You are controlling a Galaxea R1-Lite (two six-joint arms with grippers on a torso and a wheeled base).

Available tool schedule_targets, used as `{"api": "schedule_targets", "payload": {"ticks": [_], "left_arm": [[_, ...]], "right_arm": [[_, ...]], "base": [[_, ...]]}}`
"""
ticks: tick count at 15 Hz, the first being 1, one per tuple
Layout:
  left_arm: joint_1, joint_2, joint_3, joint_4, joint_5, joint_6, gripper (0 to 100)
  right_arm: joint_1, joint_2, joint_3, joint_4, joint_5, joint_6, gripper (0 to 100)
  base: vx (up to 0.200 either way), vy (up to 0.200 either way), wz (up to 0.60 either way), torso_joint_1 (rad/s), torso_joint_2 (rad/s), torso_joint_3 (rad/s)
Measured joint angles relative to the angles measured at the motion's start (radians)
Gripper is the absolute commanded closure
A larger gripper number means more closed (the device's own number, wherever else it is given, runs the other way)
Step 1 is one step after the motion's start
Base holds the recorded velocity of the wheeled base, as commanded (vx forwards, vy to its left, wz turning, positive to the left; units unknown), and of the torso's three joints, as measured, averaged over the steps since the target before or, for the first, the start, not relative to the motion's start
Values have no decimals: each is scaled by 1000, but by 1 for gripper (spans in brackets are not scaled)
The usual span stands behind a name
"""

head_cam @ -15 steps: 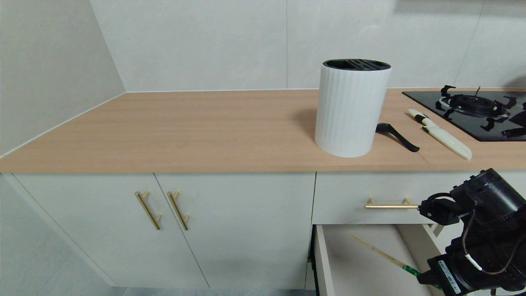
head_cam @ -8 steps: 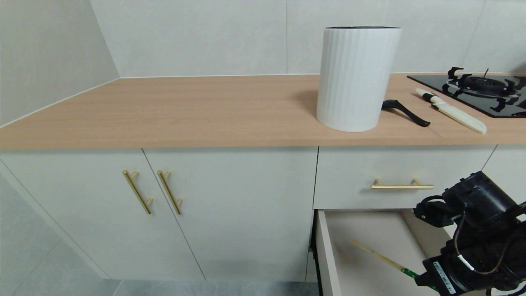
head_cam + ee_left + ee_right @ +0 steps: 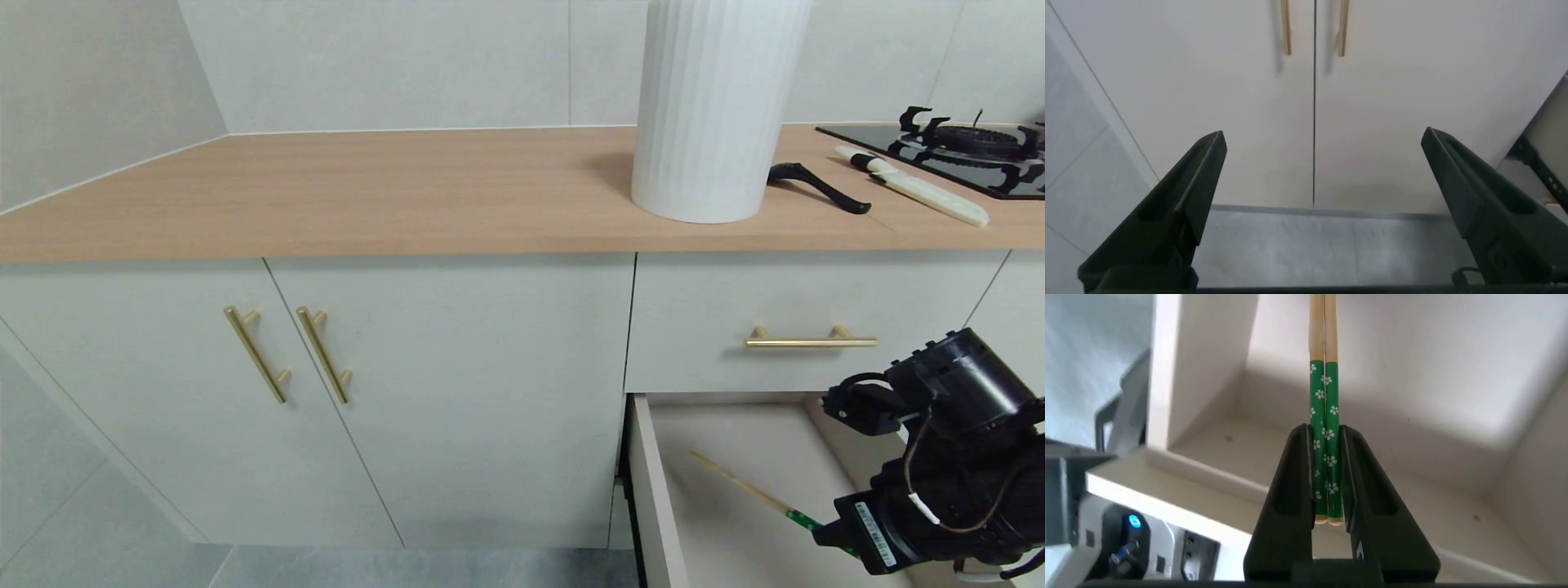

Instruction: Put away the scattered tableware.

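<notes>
My right gripper point(image 3: 1322, 478) is shut on a pair of bamboo chopsticks point(image 3: 1321, 425) with green flowered ends. In the head view the chopsticks point(image 3: 747, 489) slant into the open lower drawer point(image 3: 653, 498), held by the right gripper point(image 3: 820, 524) over its front right part. A white-handled knife point(image 3: 910, 185) and a black-handled utensil point(image 3: 816, 187) lie on the wooden countertop point(image 3: 367, 188) beside a tall white ribbed knife holder point(image 3: 714, 106). My left gripper point(image 3: 1319, 204) is open, low in front of the cabinet doors point(image 3: 1315, 90), holding nothing.
A gas hob point(image 3: 971, 151) sits at the counter's far right. The shut upper drawer has a brass handle point(image 3: 811, 340) just above the open one. Two brass handles point(image 3: 286, 355) mark the double cabinet doors on the left. Grey tiled floor point(image 3: 1315, 249) lies below.
The head camera has dropped lower, so the counter and holder sit higher in the picture. My right gripper still holds the chopsticks over the open drawer, much as before.
</notes>
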Motion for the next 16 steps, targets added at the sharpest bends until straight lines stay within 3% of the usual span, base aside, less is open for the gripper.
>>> {"api": "schedule_targets", "payload": {"ticks": [3,6,11,16], "left_arm": [[0,0,0,0,0,0,0],[0,0,0,0,0,0,0],[0,0,0,0,0,0,0],[0,0,0,0,0,0,0]], "right_arm": [[0,1,9,-48,-3,13,100],[6,80,9,-143,-46,119,100],[28,305,41,-416,-154,213,100],[40,492,102,-669,-200,226,100]], "base": [[0,0,0,0,0,0],[0,0,0,0,0,0],[0,0,0,0,0,0],[0,0,0,0,0,0]]}}
